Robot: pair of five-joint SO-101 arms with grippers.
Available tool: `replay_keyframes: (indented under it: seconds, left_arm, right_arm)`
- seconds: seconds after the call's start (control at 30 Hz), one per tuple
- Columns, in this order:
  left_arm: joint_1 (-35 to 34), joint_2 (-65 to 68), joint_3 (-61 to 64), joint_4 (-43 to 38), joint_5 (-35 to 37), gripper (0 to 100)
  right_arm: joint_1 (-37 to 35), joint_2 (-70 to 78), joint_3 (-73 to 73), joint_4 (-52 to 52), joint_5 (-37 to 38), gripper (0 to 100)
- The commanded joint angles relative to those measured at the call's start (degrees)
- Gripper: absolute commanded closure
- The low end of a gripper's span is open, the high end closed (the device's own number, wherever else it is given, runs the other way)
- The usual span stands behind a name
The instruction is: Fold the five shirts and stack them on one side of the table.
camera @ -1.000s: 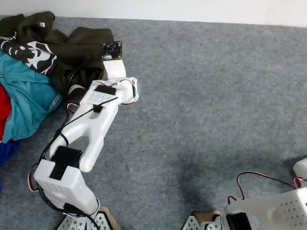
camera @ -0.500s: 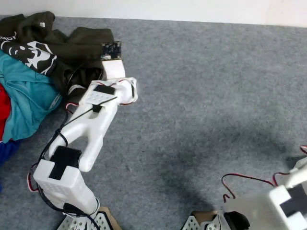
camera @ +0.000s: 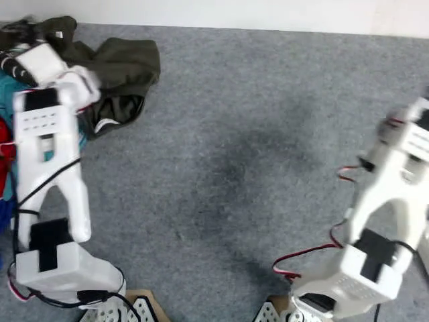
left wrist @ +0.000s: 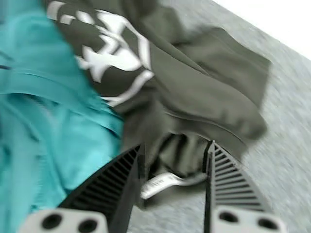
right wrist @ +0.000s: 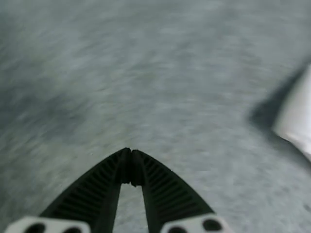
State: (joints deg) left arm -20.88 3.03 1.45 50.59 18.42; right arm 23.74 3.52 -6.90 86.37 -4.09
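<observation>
The shirts lie in a crumpled heap at the upper left corner of the high view, none of them folded. On top is a dark olive shirt (camera: 124, 64), and one part of it spreads out to the right over the grey desk (camera: 255, 134). In the left wrist view this dark olive shirt (left wrist: 194, 97) has many deep folds and carries a large white print (left wrist: 112, 51). A small white label (left wrist: 163, 182) shows at its lower edge. Beside it, touching, lies a teal shirt (left wrist: 43, 121), also wrinkled, and the olive cloth partly covers it. At the left edge of the high view a little piece of a red shirt (camera: 4, 144) is visible.

The left arm (camera: 47, 147) stands along the left side of the high view, with its upper end over the heap. The left pincer (left wrist: 175, 145) is partly open above the bunched olive cloth, with the label between its two jaws, and it grips nothing.

The right arm (camera: 389, 194) is at the right edge, well apart from the shirts. The right pincer (right wrist: 129, 151) is closed, with the tips touching, and it is empty, over bare grey desk.
</observation>
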Motion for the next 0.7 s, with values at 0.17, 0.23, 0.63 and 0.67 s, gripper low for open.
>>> replay_keyframes:
  seconds: [0.17,0.23,0.63,0.67]
  left_arm:
    - [-3.0,6.3,-3.2,-3.8,-3.8,78]
    - [-2.2,8.1,-3.1,-3.9,-5.4,78]
    - [8.7,6.8,-8.4,2.6,-8.6,78]
    - [9.9,6.8,-8.5,2.5,-10.1,77]
  right_arm:
    - [-25.1,-3.3,17.6,-15.0,-3.9,99.0]
    - [-28.7,-3.3,22.4,-19.7,-4.0,99.0]
    - [-37.4,-3.4,41.5,-47.1,-6.8,98.8]
    - [-37.5,-3.4,41.6,-48.0,-6.8,98.8]
